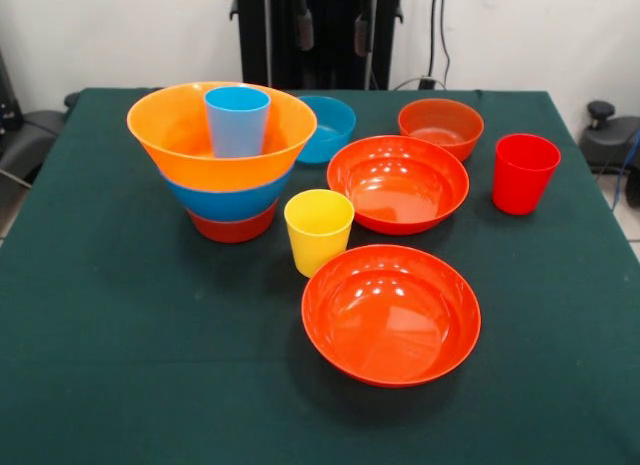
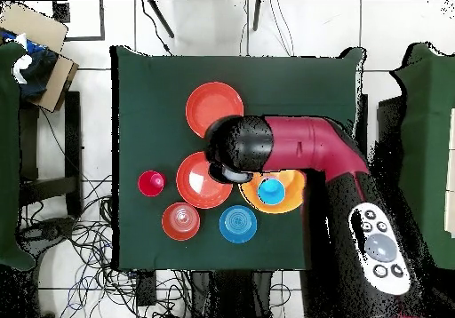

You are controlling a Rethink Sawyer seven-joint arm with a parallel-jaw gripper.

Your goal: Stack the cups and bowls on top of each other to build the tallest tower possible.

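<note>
Tower (image 1: 228,170): glossy nested bowls, table's (image 1: 120,365) left in the front view; light blue cup (image 1: 237,120) inside.
Around: yellow cup (image 1: 318,230), two shallow red-orange bowls (image 1: 392,313).
Arm (image 2: 307,146): covers tower overhead.
Claw: cannot tell.

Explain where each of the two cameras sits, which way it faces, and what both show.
Front view: across the table from the robot, facing its black pedestal; the claw's fingers show at the top centre.
Overhead view: above the table, looking straight down, base at the bottom; the red and black arm reaches over the bowls, its claw hidden.
Shared: the green table, the tower with the light blue cup inside, the red cup.
</note>
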